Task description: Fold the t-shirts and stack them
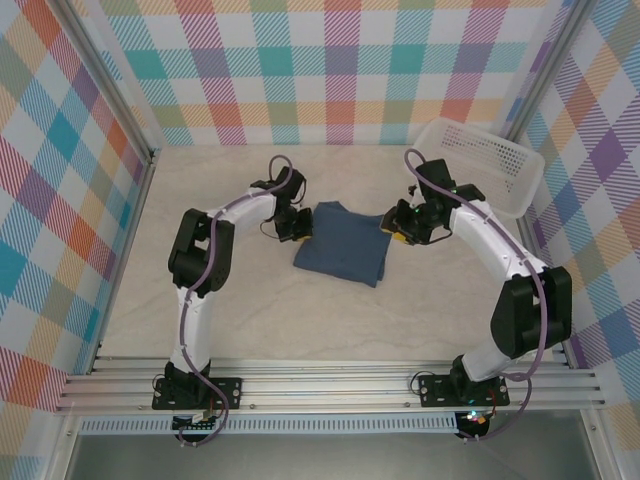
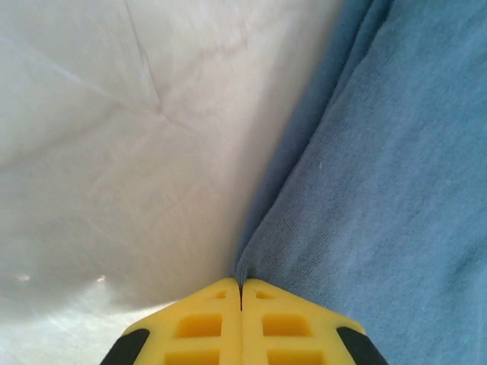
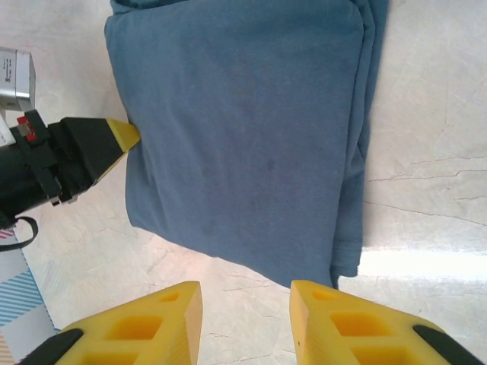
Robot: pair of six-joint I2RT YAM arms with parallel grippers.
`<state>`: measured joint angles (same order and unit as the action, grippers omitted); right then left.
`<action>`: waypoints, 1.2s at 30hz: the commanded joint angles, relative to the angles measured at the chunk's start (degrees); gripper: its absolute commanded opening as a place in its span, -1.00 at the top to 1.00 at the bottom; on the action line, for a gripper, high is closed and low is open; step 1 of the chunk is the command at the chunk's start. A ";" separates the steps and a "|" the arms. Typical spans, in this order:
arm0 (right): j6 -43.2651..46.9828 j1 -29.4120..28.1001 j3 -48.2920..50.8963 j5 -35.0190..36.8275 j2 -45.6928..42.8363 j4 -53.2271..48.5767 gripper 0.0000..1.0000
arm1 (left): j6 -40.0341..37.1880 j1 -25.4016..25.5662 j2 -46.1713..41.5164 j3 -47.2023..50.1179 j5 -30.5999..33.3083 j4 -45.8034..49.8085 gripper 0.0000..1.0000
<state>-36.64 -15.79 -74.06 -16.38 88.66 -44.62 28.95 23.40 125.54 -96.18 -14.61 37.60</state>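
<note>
Listing from my own fingers outward.

Item, left pincer (image 2: 241,298) — yellow pads pressed flat together with no gap, the tip set right at the left-hand edge of the t-shirt (image 3: 243,114). Whether any cloth is caught in the seam I cannot tell. From the right wrist view the tip reads as touching that edge, no more.

Item, right pincer (image 3: 245,293) — jaws spread wide with nothing between them, well above the surface (image 2: 114,152). The shirt's right-hand edge lies just beyond the fingertips, off to the right of the gap.

Item, t-shirt: one, slate-blue, lying flat mid-surface between the two pincers as a folded oblong, with several layers showing along its edges.
- Handling: judged soft, light and limp. It would likely sag and fall open if lifted by a single layer, and drag rather than slide cleanly on the surface.
- Best hold, in my estimate: a pinch through all the layers at an edge or corner, one pincer per side, so the bundle moves as one piece.
- Edge facing my right pincer: it looks thick enough to bite, though the jaws would need to close around it rather than press on top.

Item, white mesh basket (image 1: 495,165): at the far right corner, well apart from the shirt.
</note>
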 commanded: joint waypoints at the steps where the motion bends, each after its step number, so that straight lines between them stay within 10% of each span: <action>1: 0.06 -0.25 1.52 -0.41 -1.98 -1.23 0.30 | 0.58 -3.32 -0.05 -2.24 6.85 5.32 1.00; 9: 0.17 -0.07 3.84 -0.91 -2.19 -0.96 0.34 | -4.74 -13.37 -1.01 -5.83 12.35 10.37 1.00; 25: 1.55 0.32 5.99 -0.98 -2.60 -2.99 0.37 | -10.61 -23.92 17.93 -44.83 48.68 22.58 1.00; 36: 1.96 1.90 10.36 -3.58 -4.39 -1.96 0.37 | -9.29 -32.27 23.12 -53.66 48.55 20.15 1.00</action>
<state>-35.48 -14.20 -64.84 -17.85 85.52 -46.30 20.01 -6.24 149.58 -147.35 32.51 59.59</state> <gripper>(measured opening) 0.314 0.048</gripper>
